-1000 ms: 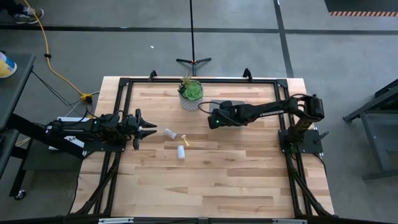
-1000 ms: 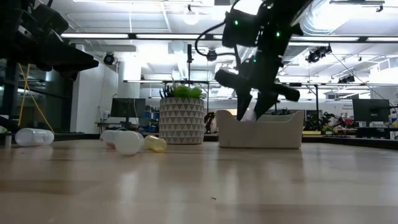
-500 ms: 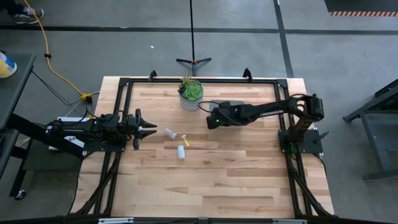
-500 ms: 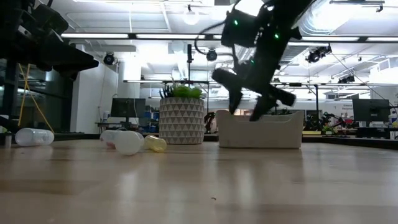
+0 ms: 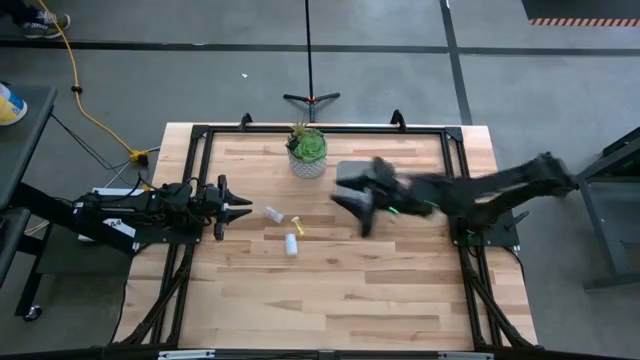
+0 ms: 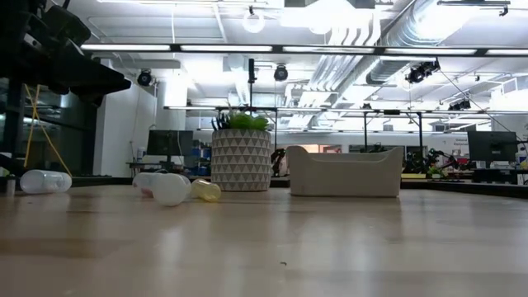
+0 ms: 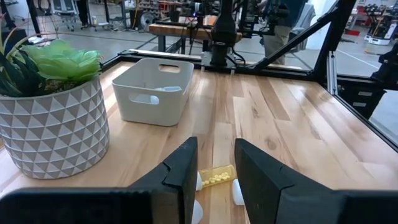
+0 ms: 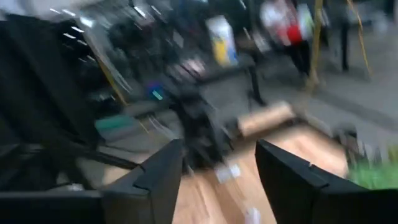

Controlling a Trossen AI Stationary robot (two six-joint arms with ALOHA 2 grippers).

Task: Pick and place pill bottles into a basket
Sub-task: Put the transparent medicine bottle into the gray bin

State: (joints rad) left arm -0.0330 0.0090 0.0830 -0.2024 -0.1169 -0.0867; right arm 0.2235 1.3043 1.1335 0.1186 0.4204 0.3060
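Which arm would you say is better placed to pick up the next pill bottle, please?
Probably left: its open claw sits at the table's left edge facing the loose pill bottles nearby. The right claw is open too, caught mid-swing just off the basket.

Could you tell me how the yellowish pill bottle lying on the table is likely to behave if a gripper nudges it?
The yellowish pill bottle lies on its side, a small cylinder, so it would probably roll rather than slide. It looks light for its size and may skitter away from a touch. Small pills show inside it, so its weight may shift as it rolls.

Three pill bottles (image 5: 290, 244) lie mid-table — potted plant (image 5: 307, 151) behind, basket (image 6: 344, 171) beside it.
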